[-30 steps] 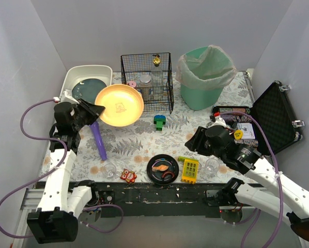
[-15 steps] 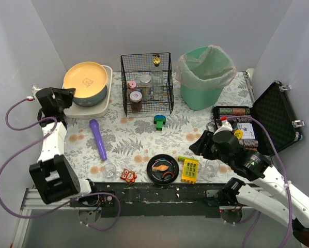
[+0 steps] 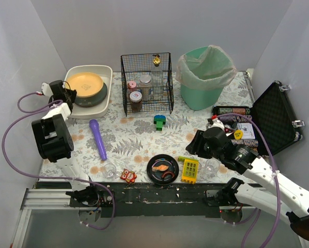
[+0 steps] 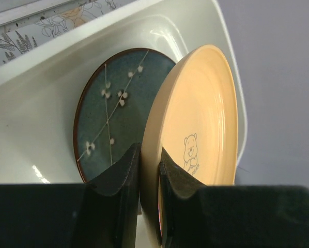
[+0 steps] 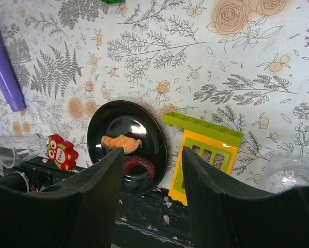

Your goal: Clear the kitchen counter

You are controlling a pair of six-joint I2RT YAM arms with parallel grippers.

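Observation:
The kitchen counter [image 3: 139, 135] wears a leaf-print cloth. At its back left stands a white tub [image 3: 104, 72] holding a dark teal plate [image 4: 113, 108]. A yellow plate [image 3: 85, 82] with a bear drawing [image 4: 196, 119] sits over the teal one at a slight angle. My left gripper [image 3: 67, 94] is shut on the yellow plate's near rim, one finger on each side [image 4: 149, 165]. My right gripper [image 3: 195, 143] hangs open above the counter's front, with nothing between its fingers. Below it [image 5: 152, 170] lie a black plate [image 5: 126, 147] with food bits and a yellow-green toy [image 5: 203, 155].
On the cloth lie a purple tool [image 3: 97, 138], two clear cups [image 3: 110, 170] [image 3: 212, 165], a red owl toy [image 3: 127, 175] and a green block [image 3: 159, 121]. A wire basket [image 3: 147, 82] with jars, a lined green bin [image 3: 206, 77] and an open black case [image 3: 271, 119] stand behind.
My left arm has swung the yellow plate from above the counter back and left into the tub, over the teal plate. The right arm has shifted only slightly.

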